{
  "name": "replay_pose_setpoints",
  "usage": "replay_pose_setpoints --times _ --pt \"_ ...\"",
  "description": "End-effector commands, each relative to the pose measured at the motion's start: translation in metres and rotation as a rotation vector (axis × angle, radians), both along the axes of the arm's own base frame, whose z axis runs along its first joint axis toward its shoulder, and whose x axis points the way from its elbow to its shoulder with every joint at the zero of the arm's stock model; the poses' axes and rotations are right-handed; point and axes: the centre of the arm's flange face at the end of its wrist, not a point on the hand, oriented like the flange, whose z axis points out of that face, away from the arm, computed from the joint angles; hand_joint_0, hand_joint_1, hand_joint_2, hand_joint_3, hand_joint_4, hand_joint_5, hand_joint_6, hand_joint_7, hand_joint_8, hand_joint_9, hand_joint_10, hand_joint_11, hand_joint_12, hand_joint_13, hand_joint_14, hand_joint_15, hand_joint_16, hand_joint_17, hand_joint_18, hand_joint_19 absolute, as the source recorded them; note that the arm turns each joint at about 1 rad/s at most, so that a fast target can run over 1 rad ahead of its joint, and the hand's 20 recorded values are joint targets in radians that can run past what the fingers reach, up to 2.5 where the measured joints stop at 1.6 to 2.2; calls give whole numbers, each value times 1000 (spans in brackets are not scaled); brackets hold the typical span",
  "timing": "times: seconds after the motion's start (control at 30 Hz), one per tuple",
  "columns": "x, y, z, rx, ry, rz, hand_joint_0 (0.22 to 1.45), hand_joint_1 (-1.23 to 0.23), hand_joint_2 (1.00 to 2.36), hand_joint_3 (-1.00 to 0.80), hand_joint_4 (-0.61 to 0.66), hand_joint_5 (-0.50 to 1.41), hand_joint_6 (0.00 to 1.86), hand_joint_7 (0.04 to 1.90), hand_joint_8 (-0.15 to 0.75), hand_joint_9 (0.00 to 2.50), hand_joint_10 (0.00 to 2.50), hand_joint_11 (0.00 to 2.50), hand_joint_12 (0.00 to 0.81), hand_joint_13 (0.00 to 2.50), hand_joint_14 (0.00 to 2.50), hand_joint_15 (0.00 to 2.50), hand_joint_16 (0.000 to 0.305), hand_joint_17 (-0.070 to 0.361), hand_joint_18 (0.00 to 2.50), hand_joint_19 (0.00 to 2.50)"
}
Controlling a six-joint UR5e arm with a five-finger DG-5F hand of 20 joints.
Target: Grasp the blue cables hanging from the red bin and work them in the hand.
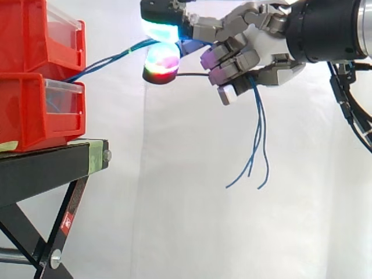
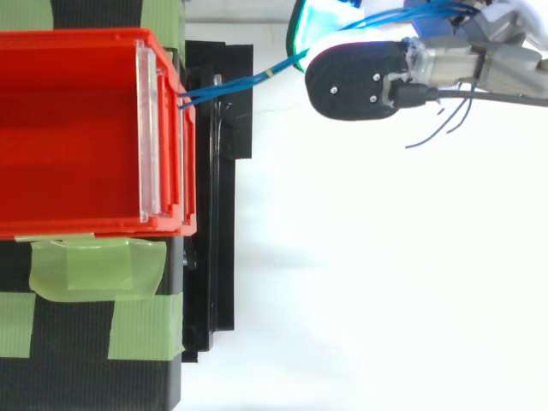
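Observation:
Thin blue cables [image 1: 110,58] run from the lower red bin [image 1: 29,113] up and to the right into my hand [image 1: 258,43]. My hand is shut on them: glowing fingertips [image 1: 163,29] pinch the strands and other fingers curl over them. The loose ends [image 1: 258,136] dangle below the palm, free in the air. From above, the cables [image 2: 244,81] leave the front of the bin [image 2: 77,128] and pass under a black fingertip pad [image 2: 355,81] of my hand [image 2: 454,56].
Two red bins are stacked, the upper one [image 1: 35,32] on the lower, on a black stand [image 1: 52,165] with green tape [image 2: 94,265]. A white curtain [image 1: 192,221] hangs behind. Open room lies right of the stand.

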Motion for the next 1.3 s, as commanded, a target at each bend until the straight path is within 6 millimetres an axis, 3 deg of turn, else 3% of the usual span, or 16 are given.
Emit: replay_pose_setpoints --times 0.0,0.37,0.63,0.8,0.9,1.27 --pt "6 2 10 -18 -7 7 845 -575 1005 -891 190 103 654 1202 455 1805 2500 2500 533 1889 2500 1398 203 153 2500 759" --pt "11 -2 19 -78 2 -7 861 -576 1006 -871 188 103 638 1208 455 1805 2500 2500 533 1889 2500 1398 203 153 2500 759" --pt "11 -2 19 -80 4 -6 922 -610 1016 -662 177 113 603 1192 455 1805 2500 2500 533 1889 2500 1398 203 153 2500 759" --pt "11 -3 19 -80 6 -7 945 -622 1023 -472 181 150 373 1258 455 1805 2500 2500 533 1889 2500 1398 203 153 2500 759" --pt "11 -3 19 -84 9 -3 956 -622 1025 -389 176 158 335 1260 455 1805 2500 2500 533 1889 2500 1398 203 153 2500 759" --pt "9 3 16 -89 30 3 962 -618 1027 -275 170 180 285 1284 455 1805 2500 2500 533 1889 2500 1398 203 153 2500 759"
